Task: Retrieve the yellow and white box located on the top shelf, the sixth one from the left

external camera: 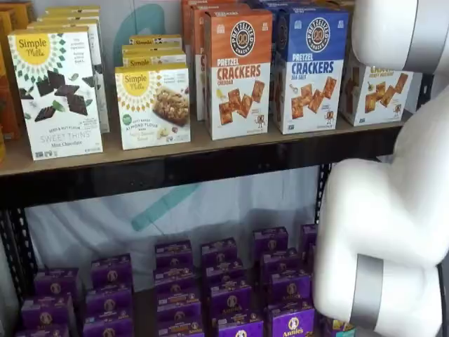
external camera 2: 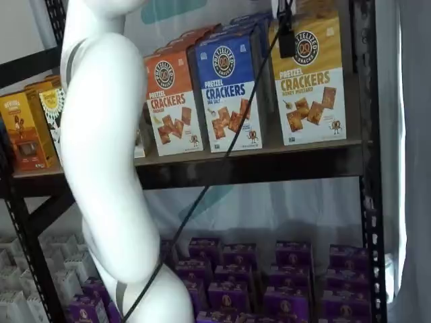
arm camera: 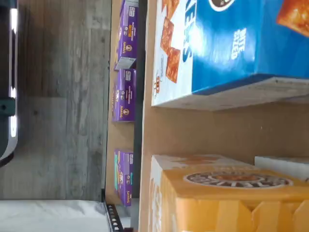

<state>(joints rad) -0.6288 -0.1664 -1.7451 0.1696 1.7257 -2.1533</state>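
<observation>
The yellow and white box [external camera 2: 310, 81] stands at the right end of the top shelf [external camera 2: 269, 153], next to a blue box [external camera 2: 229, 94]. Its yellow band carries a round dark logo, and its white face pictures brown square crackers. In a shelf view my gripper [external camera 2: 286, 33] hangs from the upper edge in front of the box's upper left part. Only one black finger and a cable show, and nothing is held. The white arm partly covers the yellow and white box [external camera: 375, 91] in a shelf view. The wrist view shows the box's [arm camera: 227, 193] yellow upper end close by.
An orange box [external camera: 238, 70] and a blue box [external camera: 309, 67] stand left of the target, with white Simple Mills boxes [external camera: 56, 91] further left. Purple boxes [external camera: 224, 288] fill the lower level. A black upright [external camera 2: 367, 134] borders the shelf on the right. The white arm [external camera 2: 108, 168] crosses in front.
</observation>
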